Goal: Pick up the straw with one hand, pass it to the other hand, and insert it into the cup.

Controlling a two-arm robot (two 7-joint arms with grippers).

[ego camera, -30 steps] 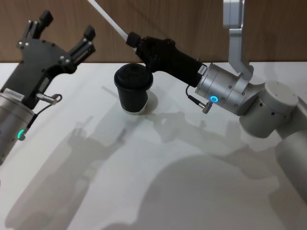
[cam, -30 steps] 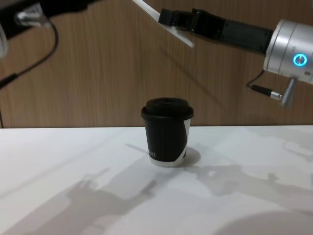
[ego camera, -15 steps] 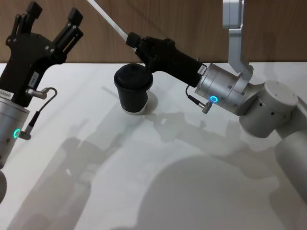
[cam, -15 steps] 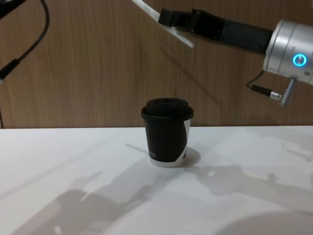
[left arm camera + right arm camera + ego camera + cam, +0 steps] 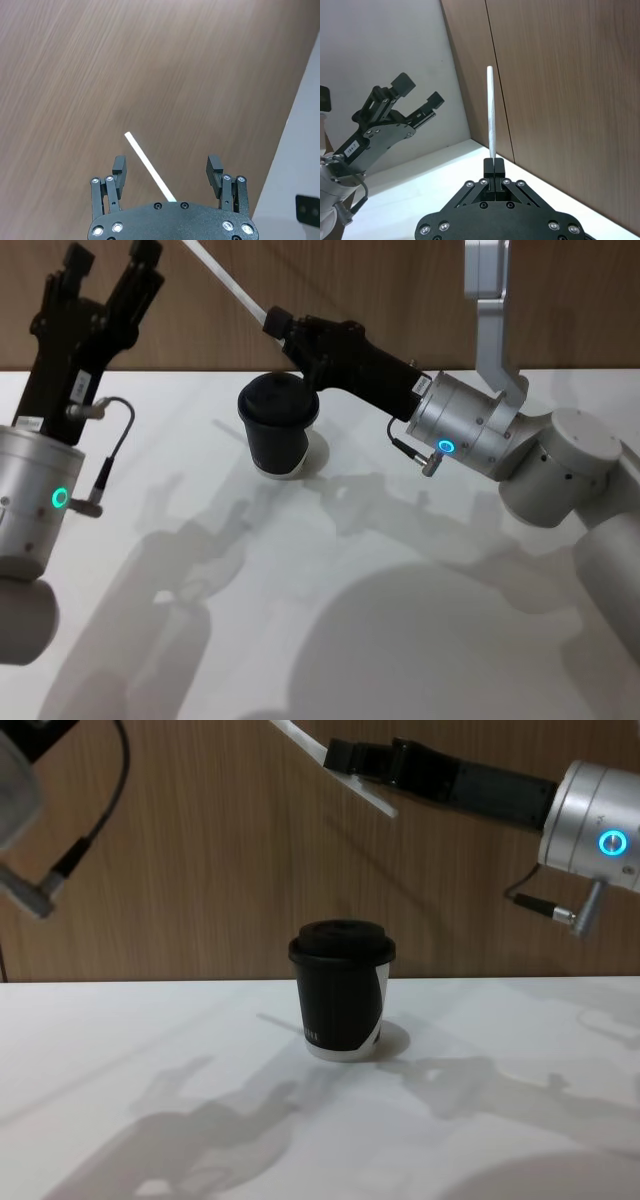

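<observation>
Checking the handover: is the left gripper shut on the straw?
No, the left gripper is open and apart from the straw, which the right gripper holds.

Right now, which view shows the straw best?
The right wrist view: the straw shows from its tip to the shut right hand. Head and chest views cut off that tip; the left wrist view shows a shorter part.

Wood-panelled wall, white table, shadowed

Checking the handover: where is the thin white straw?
Head view: thin white straw is pinched in the right gripper, above the black lidded paper cup.
</observation>
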